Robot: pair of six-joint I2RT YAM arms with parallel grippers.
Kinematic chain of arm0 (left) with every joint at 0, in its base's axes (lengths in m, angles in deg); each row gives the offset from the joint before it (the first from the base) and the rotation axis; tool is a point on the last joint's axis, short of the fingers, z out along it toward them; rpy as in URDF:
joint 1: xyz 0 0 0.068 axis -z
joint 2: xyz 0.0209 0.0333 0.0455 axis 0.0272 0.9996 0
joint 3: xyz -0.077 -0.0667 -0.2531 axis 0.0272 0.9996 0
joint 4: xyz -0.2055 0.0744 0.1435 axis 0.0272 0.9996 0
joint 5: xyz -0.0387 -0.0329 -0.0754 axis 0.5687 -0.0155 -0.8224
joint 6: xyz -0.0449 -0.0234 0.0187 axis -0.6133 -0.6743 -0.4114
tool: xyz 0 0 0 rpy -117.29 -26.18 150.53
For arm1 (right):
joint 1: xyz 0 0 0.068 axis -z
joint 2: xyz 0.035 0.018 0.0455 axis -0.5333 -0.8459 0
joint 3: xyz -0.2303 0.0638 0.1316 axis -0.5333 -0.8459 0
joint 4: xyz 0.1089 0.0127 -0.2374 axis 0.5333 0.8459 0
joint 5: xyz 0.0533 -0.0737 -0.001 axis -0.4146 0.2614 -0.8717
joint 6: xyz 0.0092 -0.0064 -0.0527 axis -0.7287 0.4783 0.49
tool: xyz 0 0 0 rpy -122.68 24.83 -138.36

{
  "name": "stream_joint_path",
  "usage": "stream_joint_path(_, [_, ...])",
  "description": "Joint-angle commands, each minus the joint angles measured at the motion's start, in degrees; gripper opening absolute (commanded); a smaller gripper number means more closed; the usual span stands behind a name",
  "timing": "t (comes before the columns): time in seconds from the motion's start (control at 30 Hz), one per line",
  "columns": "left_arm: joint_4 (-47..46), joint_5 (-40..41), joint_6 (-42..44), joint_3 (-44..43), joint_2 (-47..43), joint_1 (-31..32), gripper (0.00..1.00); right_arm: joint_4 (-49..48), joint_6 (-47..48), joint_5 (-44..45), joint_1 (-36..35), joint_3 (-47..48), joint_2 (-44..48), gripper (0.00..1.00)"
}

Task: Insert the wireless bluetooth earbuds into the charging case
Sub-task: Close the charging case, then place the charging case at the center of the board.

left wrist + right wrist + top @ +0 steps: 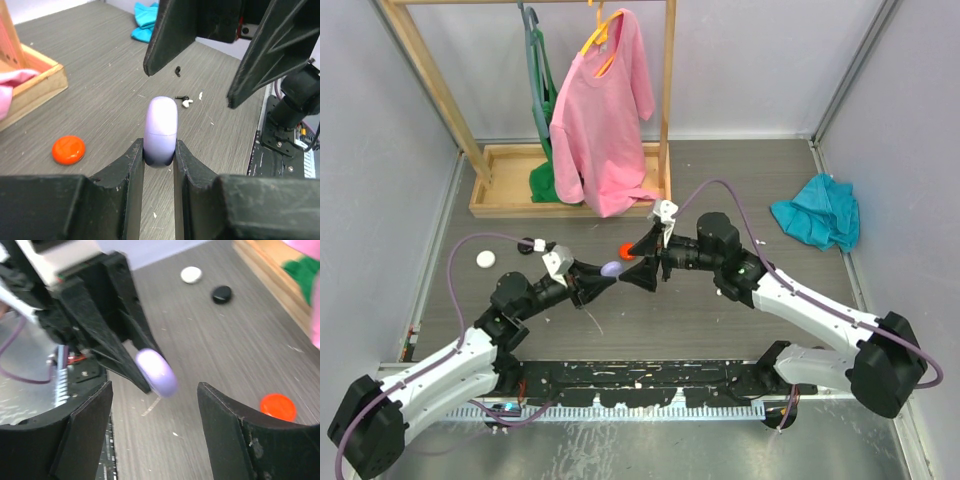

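Left tool, closest to the lens in the left wrist view: its black fingers pinch one lilac round case by its two flat faces. The case stands on edge, held clear of the grey wood-grain worktop, with a faint seam crossing its rim. Right tool: fingers spread wide, facing the left tool, tips near the lilac case but apart from it.

Remaining items, in descending size:
- One wooden rack at the far edge of the worktop.
- One pink shirt hanging from the rack on a yellow hanger.
- One green garment hanging beside the shirt, its hem resting in the rack's base tray.
- One teal cloth, crumpled at far right.
- Three further round cases flat on the worktop: one red case near the tools, and one white case and one black case near each other at far left.
- Three earbuds lying loose on the worktop beyond the lilac case, under the right tool. One dark earbud lies alone. A second dark earbud lies just beside one white earbud.
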Motion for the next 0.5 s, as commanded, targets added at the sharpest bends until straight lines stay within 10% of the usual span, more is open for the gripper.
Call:
stream_joint_path(0.0, [3.56,7.84,-5.2,-3.74,-0.39,0.01,0.01,-0.34,2.4,16.39,0.53,-3.36,3.54,0.74])
stream_joint_path(0.47, [20.43,27.83,-23.02,-14.37,19.62,-0.51,0.04,-8.96,-2.08,56.17,0.58,-17.42,6.02,0.74])
